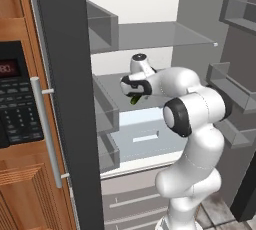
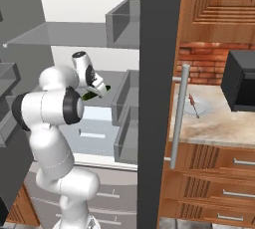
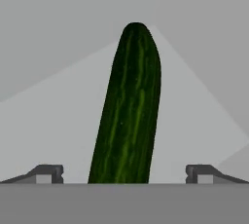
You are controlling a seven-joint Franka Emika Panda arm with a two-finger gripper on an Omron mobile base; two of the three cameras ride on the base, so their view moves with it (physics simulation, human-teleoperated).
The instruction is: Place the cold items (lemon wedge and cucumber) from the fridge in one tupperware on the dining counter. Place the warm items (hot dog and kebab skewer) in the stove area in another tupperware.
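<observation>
Cucumber [image 3: 129, 106] lies between the open end effector [image 3: 124, 173] fingertips, lower end cut off.

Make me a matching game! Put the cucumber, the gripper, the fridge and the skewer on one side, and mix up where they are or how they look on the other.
Things:
1. cucumber
2. gripper
3. fridge
4. kebab skewer

Descriptions:
A. doors open
B. on the counter beside the fridge
C. dark green, on a fridge shelf
D. jaws wide open

Pairs: 1-C, 2-D, 3-A, 4-B
</observation>
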